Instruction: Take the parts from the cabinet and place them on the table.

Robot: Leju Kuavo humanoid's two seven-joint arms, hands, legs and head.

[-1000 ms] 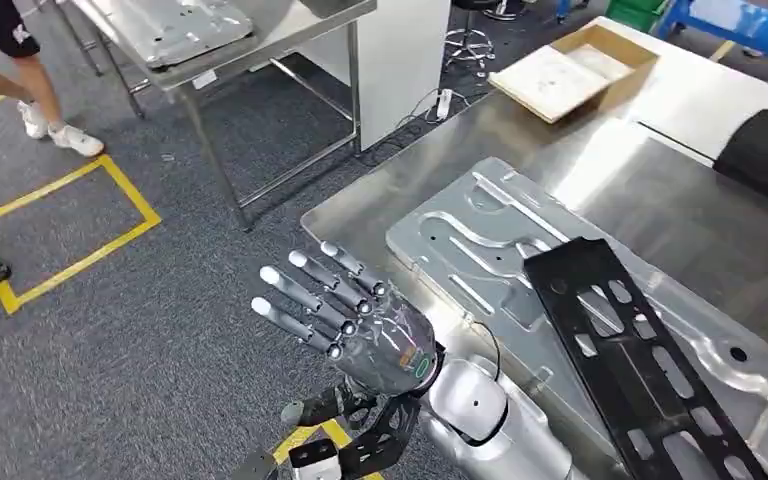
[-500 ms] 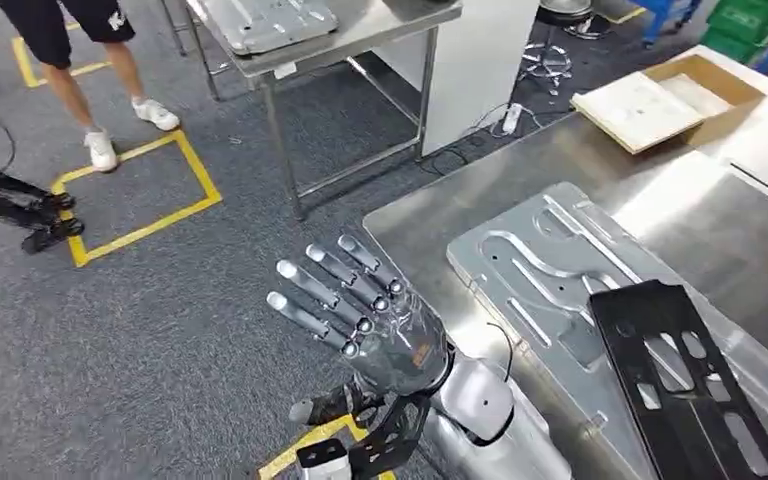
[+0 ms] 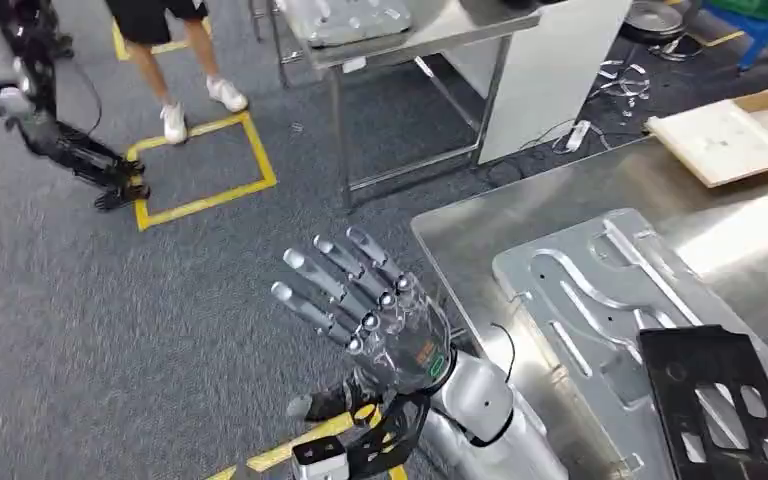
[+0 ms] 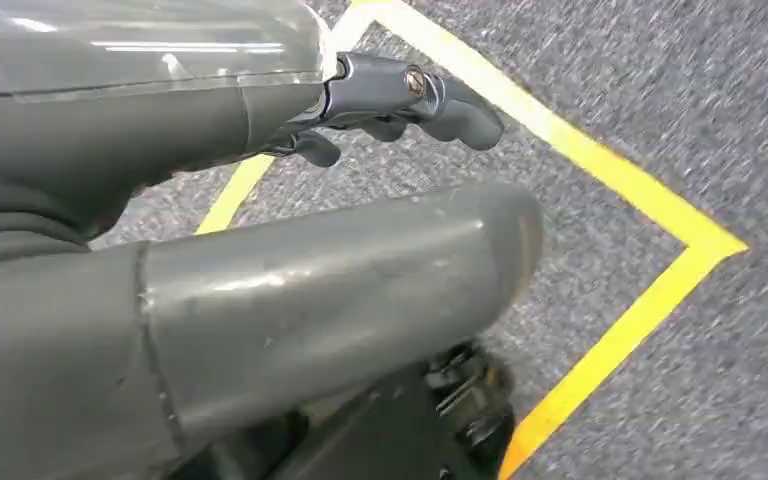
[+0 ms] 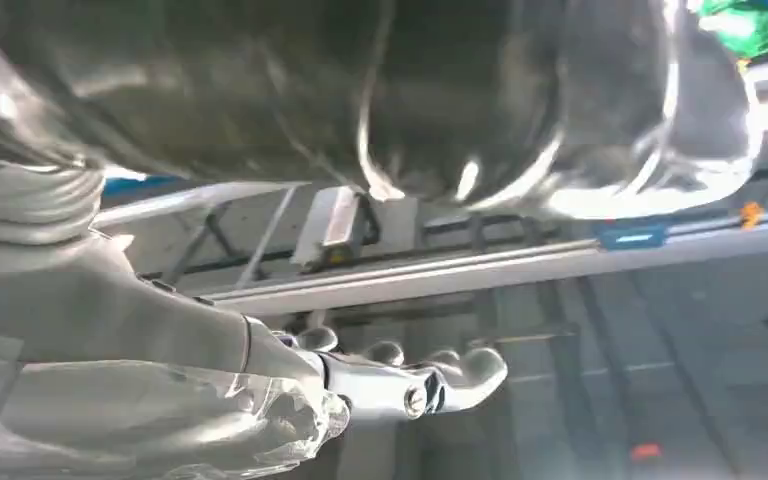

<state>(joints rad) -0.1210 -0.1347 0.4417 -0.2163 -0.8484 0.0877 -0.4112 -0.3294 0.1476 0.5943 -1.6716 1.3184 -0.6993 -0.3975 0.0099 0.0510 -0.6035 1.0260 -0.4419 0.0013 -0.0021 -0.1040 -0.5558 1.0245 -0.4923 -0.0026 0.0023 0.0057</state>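
Seen from the head camera, the right hand (image 3: 375,315) is raised over grey carpet beside the steel table (image 3: 480,225), its fingers (image 3: 315,275) spread straight and released, nothing held; on the table a large silver stamped panel (image 3: 600,300) is laid flat, and a black slotted part (image 3: 725,400) is rested on top of it near the robot; a cardboard box (image 3: 735,135) is set at the table's far end; a person's legs (image 3: 175,75) are seen beyond yellow floor tape (image 3: 205,195), next to a second steel table (image 3: 400,35). From the left wrist, the left hand is shown loose above yellow tape on carpet. From the right wrist, the right hand (image 5: 360,385) is caught with fingers (image 5: 465,370) extended and apart, empty.
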